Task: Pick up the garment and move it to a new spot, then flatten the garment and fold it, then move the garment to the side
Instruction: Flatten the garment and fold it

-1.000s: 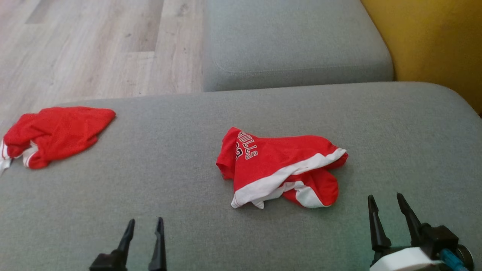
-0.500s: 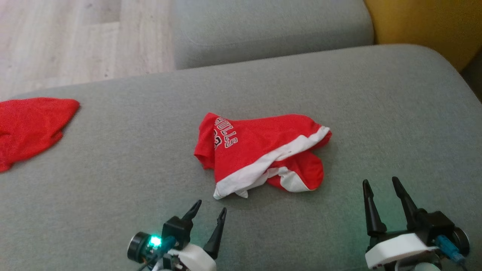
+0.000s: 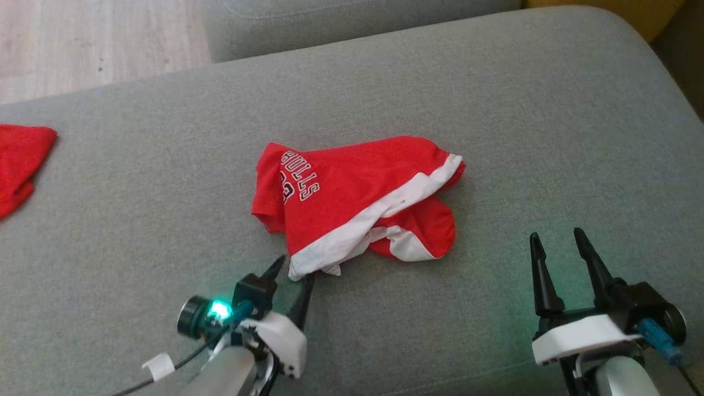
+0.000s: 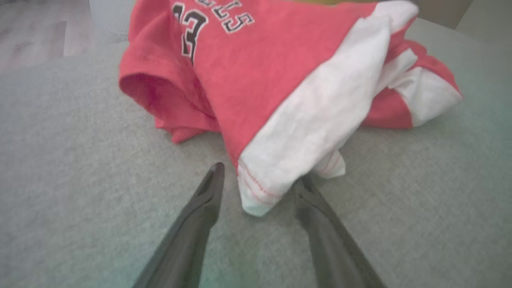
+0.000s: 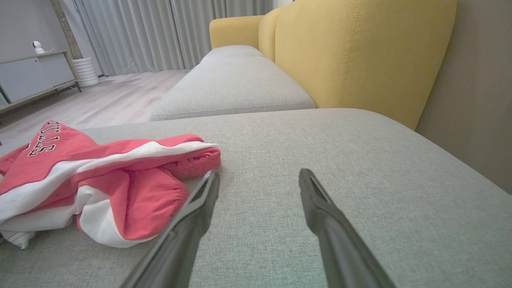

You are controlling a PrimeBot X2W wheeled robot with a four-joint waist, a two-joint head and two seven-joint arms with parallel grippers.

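The garment [image 3: 352, 198] is a crumpled red piece with white bands and "BULLS" lettering, lying in the middle of the grey sofa cushion [image 3: 495, 99]. My left gripper [image 3: 293, 271] is open at its near white corner. In the left wrist view that white hem corner [image 4: 256, 192] lies between the two fingers of the left gripper [image 4: 258, 175], with the jaws apart on either side of it. My right gripper [image 3: 555, 235] stands open over bare cushion, to the right of the garment and apart from it. In the right wrist view the garment [image 5: 100, 180] lies left of the open right gripper [image 5: 260, 173].
A second red garment [image 3: 19, 159] lies at the cushion's left edge. Wooden floor [image 3: 82, 44] runs beyond the cushion at the far left, and another grey cushion [image 3: 330, 22] adjoins behind. A yellow backrest [image 5: 360, 52] rises to the right.
The head camera has tipped down, so the whole picture has shifted. My left gripper has moved forward and right until its fingers straddle the garment's white corner. The right gripper stays open.
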